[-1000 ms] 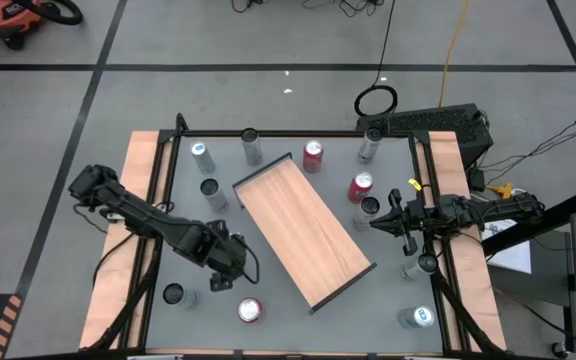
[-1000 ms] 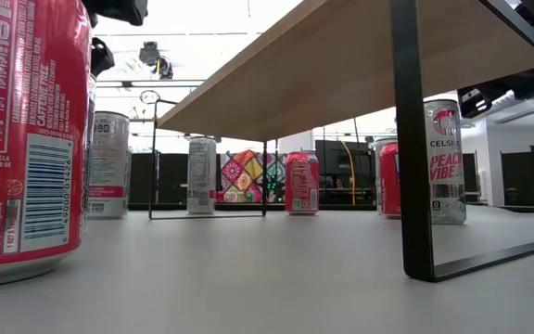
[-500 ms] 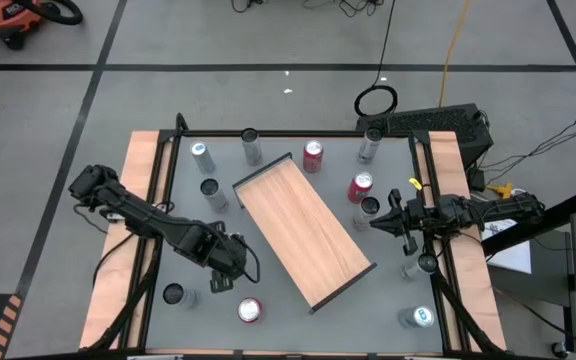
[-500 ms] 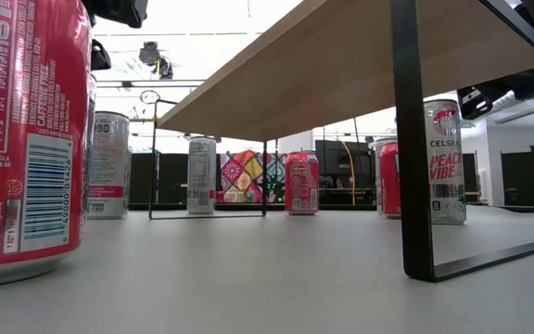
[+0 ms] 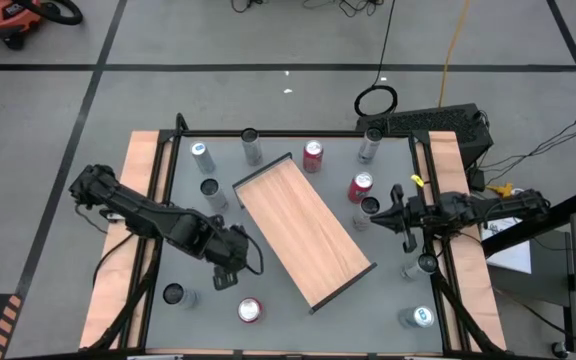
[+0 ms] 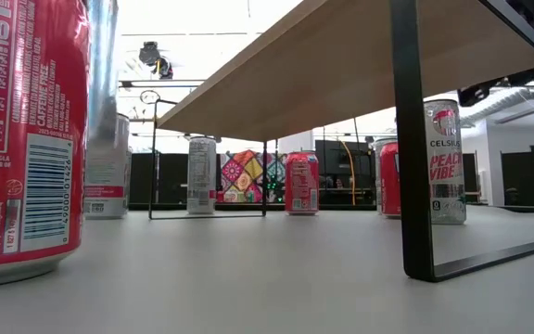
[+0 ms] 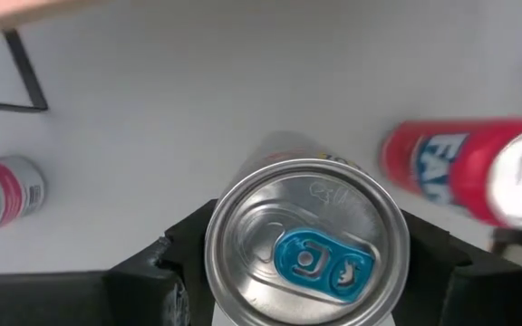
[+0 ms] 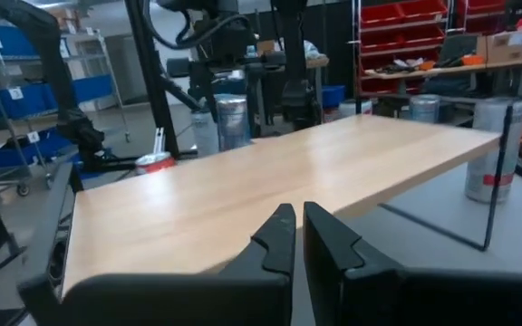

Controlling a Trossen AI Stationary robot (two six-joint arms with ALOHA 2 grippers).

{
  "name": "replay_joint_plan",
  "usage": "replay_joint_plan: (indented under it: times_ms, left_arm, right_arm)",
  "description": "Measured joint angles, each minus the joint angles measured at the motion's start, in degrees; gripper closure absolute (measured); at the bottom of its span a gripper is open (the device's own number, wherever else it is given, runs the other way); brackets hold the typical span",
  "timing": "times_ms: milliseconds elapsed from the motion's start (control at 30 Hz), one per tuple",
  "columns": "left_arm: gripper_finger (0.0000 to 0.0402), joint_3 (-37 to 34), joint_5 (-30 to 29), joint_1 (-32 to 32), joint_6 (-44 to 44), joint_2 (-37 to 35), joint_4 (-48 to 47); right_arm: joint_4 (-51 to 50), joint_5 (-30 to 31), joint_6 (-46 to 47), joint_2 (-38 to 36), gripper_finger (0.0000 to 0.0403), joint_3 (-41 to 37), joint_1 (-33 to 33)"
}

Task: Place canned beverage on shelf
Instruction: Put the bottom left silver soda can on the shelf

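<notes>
The shelf (image 5: 303,231) stands in the middle of the surface (image 5: 278,310). Its long side runs on a slant, from the far left corner down to the near right corner. It is a flat brown board on thin black legs.

The left tool (image 5: 226,262) is just left of the shelf, near the board's long edge. It grips a silver can (image 7: 308,243). The can stands up straight, with its top to the wrist camera. The top has a blue tab. In the low view the can (image 6: 103,56) hangs above the surface, and its top is cut off by the picture's top edge and its left side is hidden by the red can (image 6: 26,139) in front. From above, the tool hides most of the held can. The left arm reaches in from the left edge and bends toward the shelf.

The right tool (image 5: 393,212) is at the right side of the shelf, low and level. Its fingers (image 8: 279,237) are shut, and they hold nothing. They point at the board's edge. The right arm lies straight, coming in from the right.

Other cans stand around the shelf. A red one (image 5: 249,310) is near the front. Two more red ones (image 5: 312,155) (image 5: 359,186) stand at the far side. Just beside the right tool is a dark-topped can (image 5: 370,207). In the left wrist view, a red can (image 7: 465,170) is blurry, so I cannot read all of it.
</notes>
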Motion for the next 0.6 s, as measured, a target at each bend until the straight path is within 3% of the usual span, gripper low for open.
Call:
replay_joint_plan:
  times_ms: [233,600]
  left_arm:
    - [0.0176,9.0,-0.3,3.0,-6.5,0.0,-5.4]
    - [0.0176,16.8,-0.3,8.3,-6.5,0.0,-9.2]
  right_arm:
    - [0.1,5.0,-3.3,4.1,0.0403,4.8,0.1]
    - [1.7,8.1,-5.6,16.1,0.0403,13.6,0.1]
